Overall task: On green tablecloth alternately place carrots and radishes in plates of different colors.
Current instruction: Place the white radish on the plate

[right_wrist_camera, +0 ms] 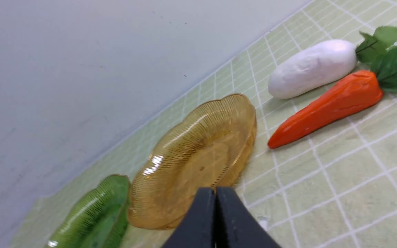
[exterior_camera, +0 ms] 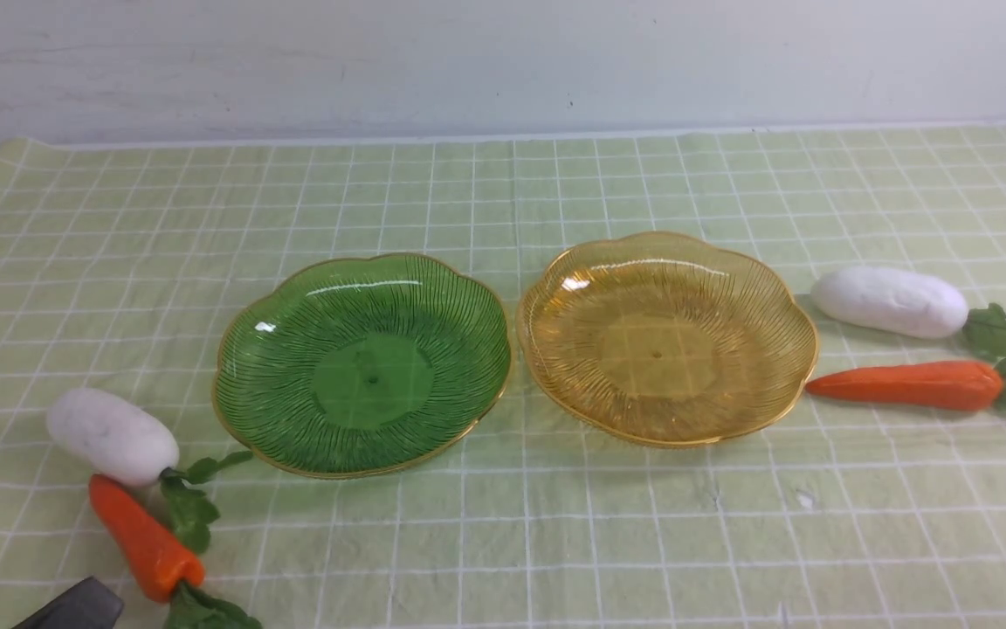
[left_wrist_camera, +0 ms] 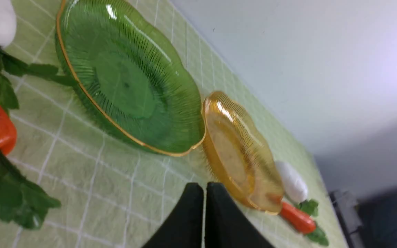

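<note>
Nothing placed yet: green plate, amber plate empty | left radish, left carrot beside green; right radish, right carrot beside amber, all on tablecloth | left fingers, right fingers pressed together, empty

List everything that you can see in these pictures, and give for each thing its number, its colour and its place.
Translucent ribbed plastic green plate, gold rim: one, green, centre-left of the cloth, empty.
Matching amber-yellow plate: one, amber, beside the green one on its right, empty.
Plump toy radishes with green tufts: two, white; one left of the green plate, one right of the amber plate.
Tapered toy carrots with leafy tops: two, orange; one just nearer than each radish.
Checked tablecloth: one, pale yellow-green, covers the table.
Wall: one, whitish, behind.
Left gripper: one, black, shut, empty.
Right gripper: one, black, shut, empty.
</note>
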Available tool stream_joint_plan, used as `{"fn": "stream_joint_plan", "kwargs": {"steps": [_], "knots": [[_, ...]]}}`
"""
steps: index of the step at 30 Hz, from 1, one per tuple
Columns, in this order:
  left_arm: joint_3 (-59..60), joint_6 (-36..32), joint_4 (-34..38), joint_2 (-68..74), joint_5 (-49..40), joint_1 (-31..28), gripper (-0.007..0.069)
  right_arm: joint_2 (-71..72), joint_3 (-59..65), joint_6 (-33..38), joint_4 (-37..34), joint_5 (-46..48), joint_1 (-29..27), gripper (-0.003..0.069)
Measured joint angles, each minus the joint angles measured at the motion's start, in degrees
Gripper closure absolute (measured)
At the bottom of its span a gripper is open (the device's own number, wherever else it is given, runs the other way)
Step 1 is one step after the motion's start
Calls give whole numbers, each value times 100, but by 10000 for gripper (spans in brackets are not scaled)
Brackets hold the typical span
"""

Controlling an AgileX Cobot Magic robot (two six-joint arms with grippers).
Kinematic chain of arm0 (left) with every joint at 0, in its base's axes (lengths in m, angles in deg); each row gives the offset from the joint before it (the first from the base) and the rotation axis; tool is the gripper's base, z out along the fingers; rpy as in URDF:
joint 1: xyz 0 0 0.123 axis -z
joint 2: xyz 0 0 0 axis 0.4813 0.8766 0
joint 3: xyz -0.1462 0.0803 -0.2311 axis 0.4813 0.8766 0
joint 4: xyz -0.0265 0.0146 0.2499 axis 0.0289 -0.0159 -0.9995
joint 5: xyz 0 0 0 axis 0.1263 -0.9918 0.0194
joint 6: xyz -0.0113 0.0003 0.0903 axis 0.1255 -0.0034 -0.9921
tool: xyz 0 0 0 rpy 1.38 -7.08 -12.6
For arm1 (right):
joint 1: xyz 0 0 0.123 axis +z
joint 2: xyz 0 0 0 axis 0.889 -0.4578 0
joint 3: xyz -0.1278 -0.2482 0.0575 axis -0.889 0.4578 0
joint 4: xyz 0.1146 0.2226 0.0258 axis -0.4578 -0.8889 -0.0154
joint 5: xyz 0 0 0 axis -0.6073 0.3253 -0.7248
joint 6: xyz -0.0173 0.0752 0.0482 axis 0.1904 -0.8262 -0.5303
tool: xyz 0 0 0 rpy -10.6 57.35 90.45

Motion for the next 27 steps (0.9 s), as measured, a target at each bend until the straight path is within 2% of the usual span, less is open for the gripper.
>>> {"fn": "stream_joint_plan", "kwargs": {"steps": [6,10,13,17,23,24,27], "knots": [[-857,-2,-830,1417,-1400,0,632,0,0,47,-293,-200,0,673],[-1443,-7,-1465,2424,-2097,0,632,0,-543,515,-199,-134,0,673],[-1809,-7,-1792,2895,-2221,0,632,-252,-1208,933,155,-39,0,673],[-2194,-7,-2046,3322,-2343,0,631,-956,-1828,1098,686,402,0,673],[-2646,-69,-2294,3748,-2650,0,629,-2607,-2668,1057,1664,1655,0,672],[-2770,-128,-2358,3861,-2748,0,627,-3359,-2991,956,2000,2110,0,673],[-2892,-182,-2397,4011,-2839,0,607,-4320,-3452,740,2318,2473,0,670]]}}
